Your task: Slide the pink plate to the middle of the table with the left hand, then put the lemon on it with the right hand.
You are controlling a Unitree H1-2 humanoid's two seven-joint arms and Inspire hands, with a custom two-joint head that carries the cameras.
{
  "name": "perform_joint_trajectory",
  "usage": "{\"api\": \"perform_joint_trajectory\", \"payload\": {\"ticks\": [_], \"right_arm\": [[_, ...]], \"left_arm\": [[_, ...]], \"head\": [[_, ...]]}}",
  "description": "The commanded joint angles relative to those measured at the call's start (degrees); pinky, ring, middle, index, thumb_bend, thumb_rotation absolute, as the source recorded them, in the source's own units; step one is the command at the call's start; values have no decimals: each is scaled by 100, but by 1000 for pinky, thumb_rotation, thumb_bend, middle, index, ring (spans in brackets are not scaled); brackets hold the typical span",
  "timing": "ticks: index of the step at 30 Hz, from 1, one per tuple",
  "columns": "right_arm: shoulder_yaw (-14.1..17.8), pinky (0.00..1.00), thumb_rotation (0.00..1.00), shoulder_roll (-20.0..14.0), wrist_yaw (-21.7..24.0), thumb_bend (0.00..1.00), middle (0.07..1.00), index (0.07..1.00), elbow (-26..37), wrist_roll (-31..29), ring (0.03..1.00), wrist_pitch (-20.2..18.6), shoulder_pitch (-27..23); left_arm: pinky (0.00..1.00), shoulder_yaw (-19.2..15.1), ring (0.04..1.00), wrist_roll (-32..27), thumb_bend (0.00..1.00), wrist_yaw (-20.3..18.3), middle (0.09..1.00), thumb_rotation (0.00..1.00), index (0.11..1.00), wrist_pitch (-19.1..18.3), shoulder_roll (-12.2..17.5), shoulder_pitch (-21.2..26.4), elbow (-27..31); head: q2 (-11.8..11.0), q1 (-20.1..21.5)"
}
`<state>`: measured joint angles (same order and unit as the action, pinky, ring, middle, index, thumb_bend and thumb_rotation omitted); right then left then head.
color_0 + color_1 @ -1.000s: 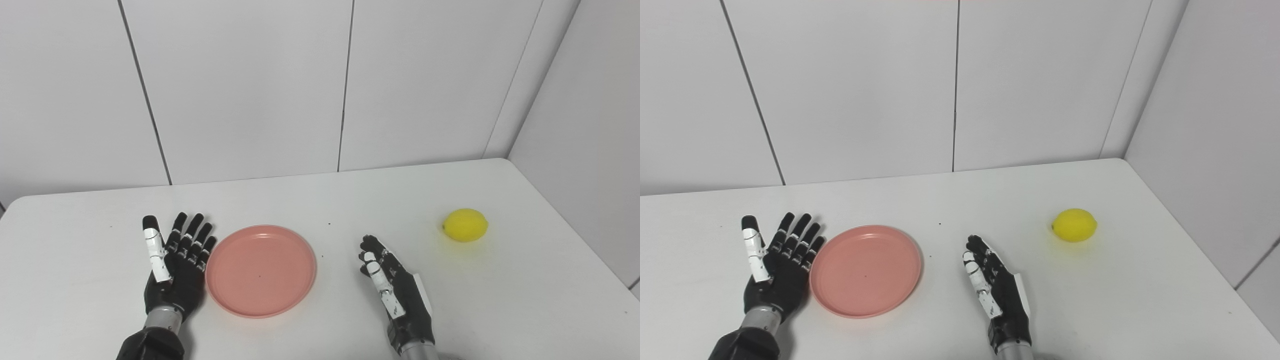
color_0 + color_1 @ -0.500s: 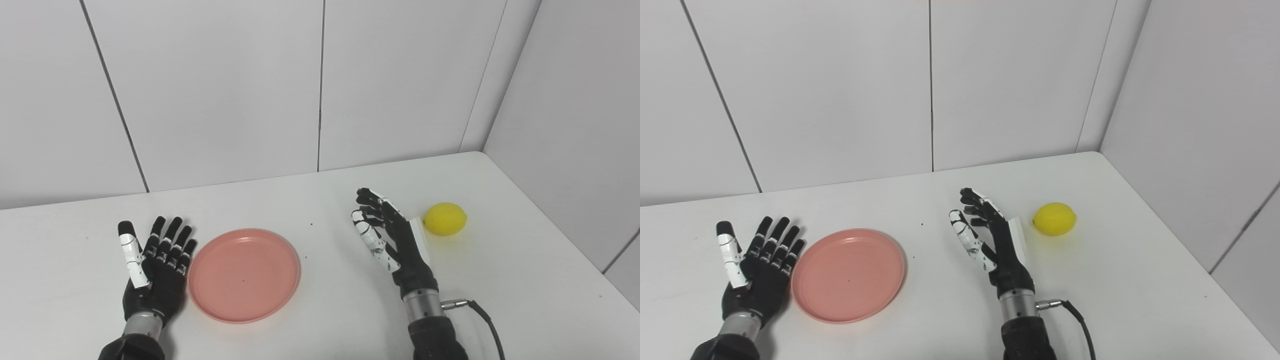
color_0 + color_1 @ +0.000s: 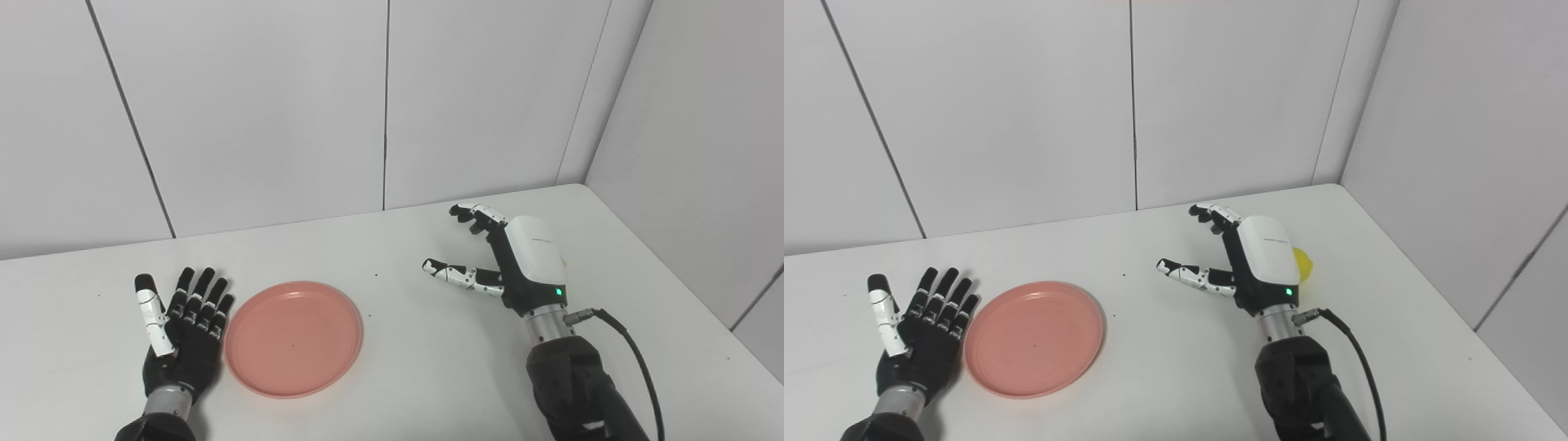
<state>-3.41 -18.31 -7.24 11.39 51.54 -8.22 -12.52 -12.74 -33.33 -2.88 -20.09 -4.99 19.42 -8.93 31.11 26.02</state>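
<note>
Reaching farther out since the earlier frame, the right robot hand [image 3: 1255, 263] now hovers spread and empty, the lemon [image 3: 1304, 264] just right of it, mostly hidden.

Left hand [image 3: 184, 334]: black palm and fingers, white segments along thumb, silver metal wrist collar, black padded forearm cover. Right hand [image 3: 520, 263]: glossy white back shell with small grey lettering, lit green indicator near wrist, black fingers with white speckled segments, silver wrist collar, black cable [image 3: 637, 367] plugged at wrist, black padded forearm cover.
</note>
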Motion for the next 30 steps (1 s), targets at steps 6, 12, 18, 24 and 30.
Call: {"api": "perform_joint_trajectory", "payload": {"ticks": [6,12,18,24,30], "right_arm": [[-36,609,758,-550,38,831,663,683,-327,843,630,-113,-428],[40,627,757,-814,-62,857,660,682,-816,966,629,-127,-500],[61,660,761,-1106,-164,854,667,675,-1228,954,653,-85,-528],[48,674,747,-1237,-223,840,667,674,-1618,845,649,-111,-534],[103,657,738,-1245,-345,843,657,672,-1957,605,638,-131,-514]], "left_arm": [[1000,-24,952,103,748,242,948,857,991,-369,8,-233,-182],[1000,-16,947,104,740,228,944,865,986,-364,29,-240,-197],[1000,25,946,123,741,228,944,873,990,-420,54,-246,-151],[1000,0,951,52,745,225,942,855,989,-507,40,-255,-66],[1000,12,952,86,750,190,942,854,997,-529,64,-273,-27]], "head": [[5,8],[21,-1],[37,5],[46,-10],[60,-14]]}}
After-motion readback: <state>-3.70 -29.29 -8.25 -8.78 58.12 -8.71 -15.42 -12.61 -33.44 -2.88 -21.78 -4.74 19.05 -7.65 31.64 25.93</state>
